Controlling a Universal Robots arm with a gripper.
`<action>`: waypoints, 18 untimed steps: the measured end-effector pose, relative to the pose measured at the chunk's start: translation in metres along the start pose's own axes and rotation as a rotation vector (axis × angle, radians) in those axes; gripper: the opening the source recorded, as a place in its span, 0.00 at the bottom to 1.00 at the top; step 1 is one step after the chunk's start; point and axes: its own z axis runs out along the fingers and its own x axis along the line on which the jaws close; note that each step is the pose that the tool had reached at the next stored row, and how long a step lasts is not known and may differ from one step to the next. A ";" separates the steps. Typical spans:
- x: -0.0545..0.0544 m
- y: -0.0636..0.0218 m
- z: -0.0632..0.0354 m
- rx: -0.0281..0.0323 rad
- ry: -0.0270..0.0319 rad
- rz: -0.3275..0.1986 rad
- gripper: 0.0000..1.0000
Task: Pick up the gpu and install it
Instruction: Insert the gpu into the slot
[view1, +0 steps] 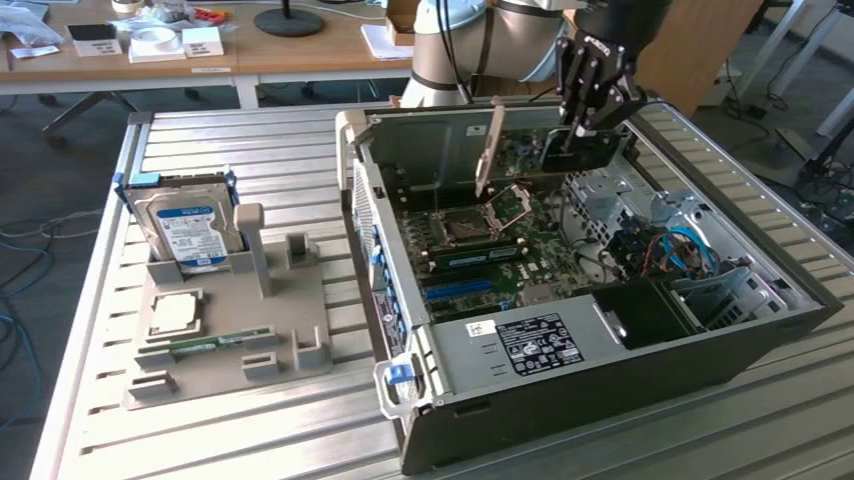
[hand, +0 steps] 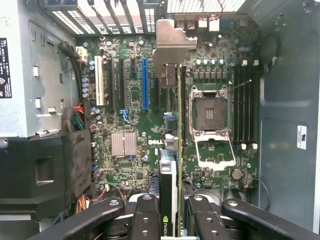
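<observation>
Bright, even room light; pale glare streaks the counter (view1: 254, 150), while the computer case (view1: 601, 400) interior sits shaded.

Exterior camera looks down from afar, case (view1: 641, 385) toward three o'clock; wrist camera hangs close over its motherboard (hand: 135, 97)

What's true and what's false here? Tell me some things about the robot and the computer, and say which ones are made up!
1. The pincer grips the gpu over the computer case. True.
2. The computer case is closed up. False: its side is open, and the motherboard shows inside.
3. The hard drive stands in the gray holder. True.
4. The gpu lies in the gray holder beside the hard drive. False: the pincer holds it over the motherboard.
</observation>
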 end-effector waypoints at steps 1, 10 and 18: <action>0.000 0.0002 0.0001 0.0001 0.0000 0.000 0.27; 0.000 0.0037 0.0012 0.0006 -0.0009 -0.008 0.27; 0.000 0.0041 0.0015 0.0006 -0.0008 -0.009 0.27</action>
